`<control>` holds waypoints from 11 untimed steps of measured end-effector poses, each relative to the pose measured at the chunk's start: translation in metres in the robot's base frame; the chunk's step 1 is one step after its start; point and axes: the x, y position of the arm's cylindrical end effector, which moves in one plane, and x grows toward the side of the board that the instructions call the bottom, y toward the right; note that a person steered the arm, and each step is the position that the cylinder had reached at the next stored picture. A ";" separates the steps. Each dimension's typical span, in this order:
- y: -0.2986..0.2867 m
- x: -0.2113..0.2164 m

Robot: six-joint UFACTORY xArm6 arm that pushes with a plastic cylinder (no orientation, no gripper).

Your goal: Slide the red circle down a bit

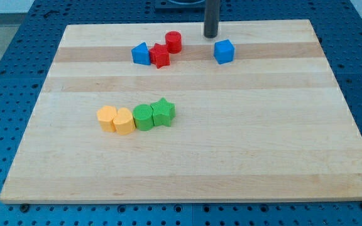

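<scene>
Hovering at the counter's [187, 176] top edge, my tip [211, 35], a bare rod holding nothing, seemingly waits right of the red circle [173, 41] to get above it.

We find no readable text, label, brand, number or sign on any surface in the camera view. The wooden board [187, 157], the coloured blocks and the blue perforated table [11, 75] beneath the board carry no markings we can read.

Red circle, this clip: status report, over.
My tip at the view's top, right of red circle, not touching. Red star sits against circle's lower left, partly in its downward path. Blue triangle beside star.
</scene>
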 end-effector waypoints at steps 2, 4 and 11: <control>-0.048 0.001; -0.059 0.001; -0.018 0.023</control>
